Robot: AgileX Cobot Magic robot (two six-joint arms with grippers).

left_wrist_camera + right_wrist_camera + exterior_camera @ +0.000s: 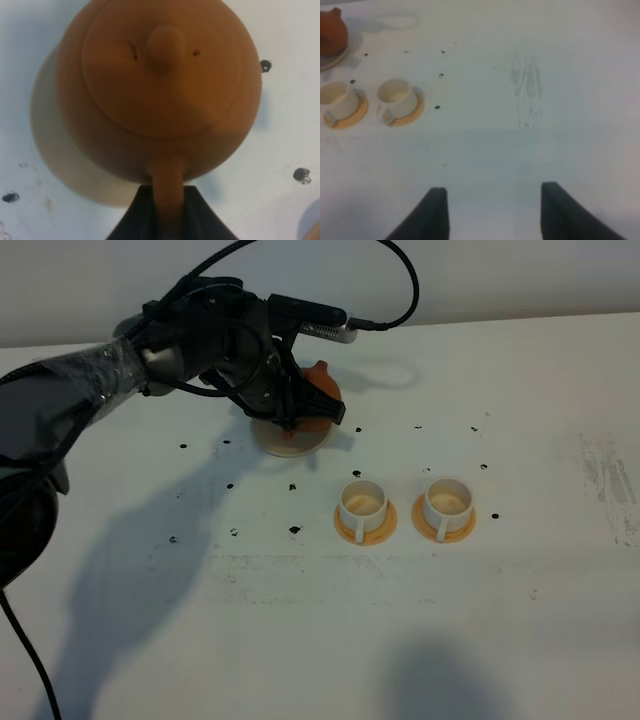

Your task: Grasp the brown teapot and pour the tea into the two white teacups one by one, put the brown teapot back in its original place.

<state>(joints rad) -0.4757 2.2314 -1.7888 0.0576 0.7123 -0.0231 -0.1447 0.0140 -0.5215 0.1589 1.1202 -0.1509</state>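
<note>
Left gripper (pixel 168 192) pinches brown teapot (pixel 160 100) — by handle.

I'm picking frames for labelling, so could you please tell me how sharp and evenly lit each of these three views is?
High view: fairly sharp, the shadow of the left arm falls broad and soft across the table. Left wrist view: the teapot fills the frame, slightly soft, partly shaded. Right wrist view: evenly lit but hazy, the cups blurred.
</note>
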